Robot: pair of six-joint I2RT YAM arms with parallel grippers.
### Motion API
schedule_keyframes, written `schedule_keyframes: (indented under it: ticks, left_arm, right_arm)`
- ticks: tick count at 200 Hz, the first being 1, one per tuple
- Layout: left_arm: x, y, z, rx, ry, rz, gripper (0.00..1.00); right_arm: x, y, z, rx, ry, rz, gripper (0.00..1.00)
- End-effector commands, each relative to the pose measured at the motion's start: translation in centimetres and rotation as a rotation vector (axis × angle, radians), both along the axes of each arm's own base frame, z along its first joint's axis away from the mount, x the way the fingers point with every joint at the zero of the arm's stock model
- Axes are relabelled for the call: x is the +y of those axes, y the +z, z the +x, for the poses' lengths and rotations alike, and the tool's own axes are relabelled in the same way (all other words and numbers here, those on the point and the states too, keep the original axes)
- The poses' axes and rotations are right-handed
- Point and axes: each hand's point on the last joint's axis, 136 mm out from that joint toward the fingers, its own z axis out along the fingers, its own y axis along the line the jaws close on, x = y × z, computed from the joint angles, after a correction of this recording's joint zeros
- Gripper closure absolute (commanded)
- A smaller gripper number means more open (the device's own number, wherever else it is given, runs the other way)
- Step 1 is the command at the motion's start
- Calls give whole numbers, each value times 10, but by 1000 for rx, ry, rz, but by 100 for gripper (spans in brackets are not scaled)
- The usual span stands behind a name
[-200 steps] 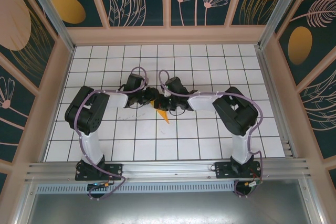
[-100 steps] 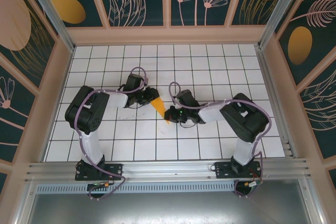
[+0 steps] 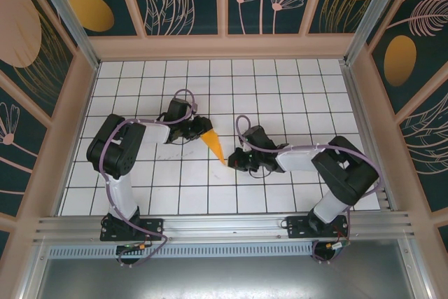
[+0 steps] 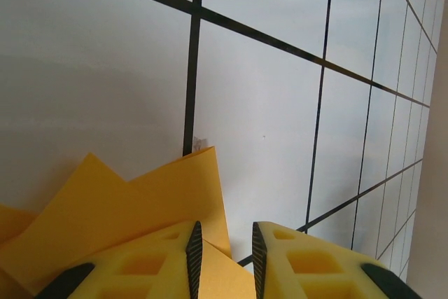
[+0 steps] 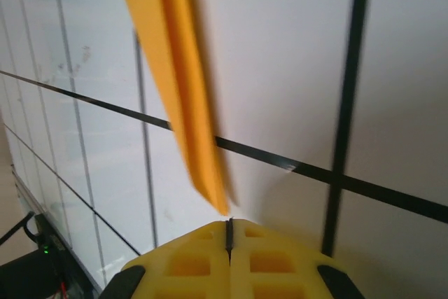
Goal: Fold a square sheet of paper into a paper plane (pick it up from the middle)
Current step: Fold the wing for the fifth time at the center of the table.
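Left gripper (image 3: pixel 201 129) partly open over paper plane (image 3: pixel 215 146) tail, right gripper (image 3: pixel 235 161) closed empty, beside its tip

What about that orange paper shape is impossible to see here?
Top view: folded orange-yellow paper, far end hidden under the left gripper; creases too small.
Left wrist view: yellow foam fingers and the bottom edge cover it; pinched or not, unclear.
Right wrist view: blurred, cut by the top edge; touching the shut right gripper, unclear.
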Motion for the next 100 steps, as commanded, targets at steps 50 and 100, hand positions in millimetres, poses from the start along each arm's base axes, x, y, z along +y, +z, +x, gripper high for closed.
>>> schedule_keyframes:
  ticks: [50, 100]
  left_arm:
    - [23, -43, -11, 79, 40, 98, 71]
    - [22, -39, -12, 71, 36, 87, 69]
  right_arm:
    - [61, 33, 54, -103, 58, 82, 96]
    - [66, -15, 65, -12, 63, -9, 96]
